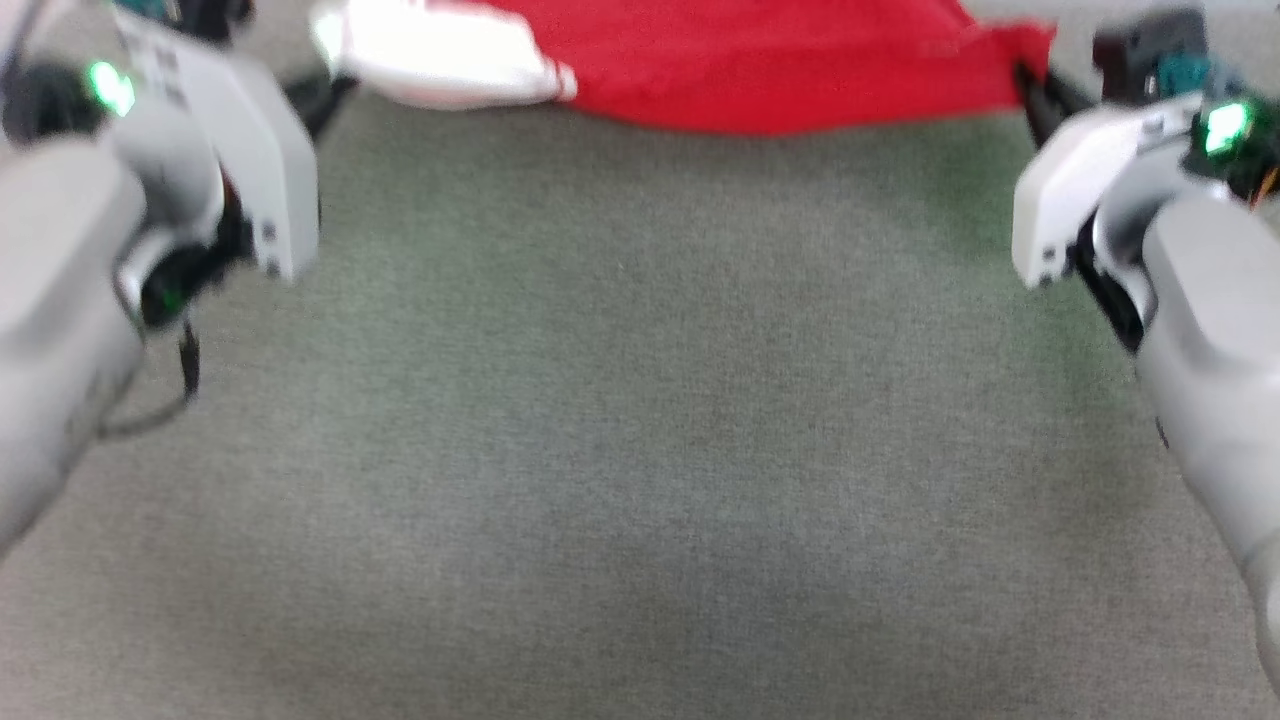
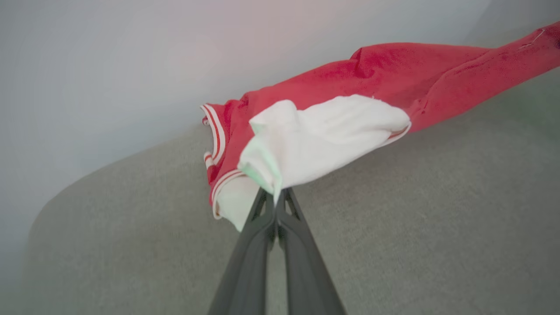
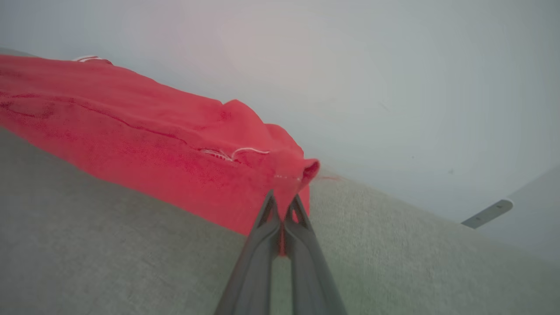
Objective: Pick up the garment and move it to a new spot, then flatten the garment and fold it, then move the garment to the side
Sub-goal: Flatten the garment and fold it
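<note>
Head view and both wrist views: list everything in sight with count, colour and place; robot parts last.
garment: one, red with white sleeve and striped trim, held at both ends, head view's top.
surface: one, grey-green fabric, beneath the garment.
wall: one, pale grey, beyond the surface.
bar: one, pale grey, right wrist view's right side.
left gripper: one, dark, jaws shut on the white sleeve.
right gripper: one, dark, jaws shut on the red edge.
forearms: two, pale grey, head view's left and right sides.
</note>
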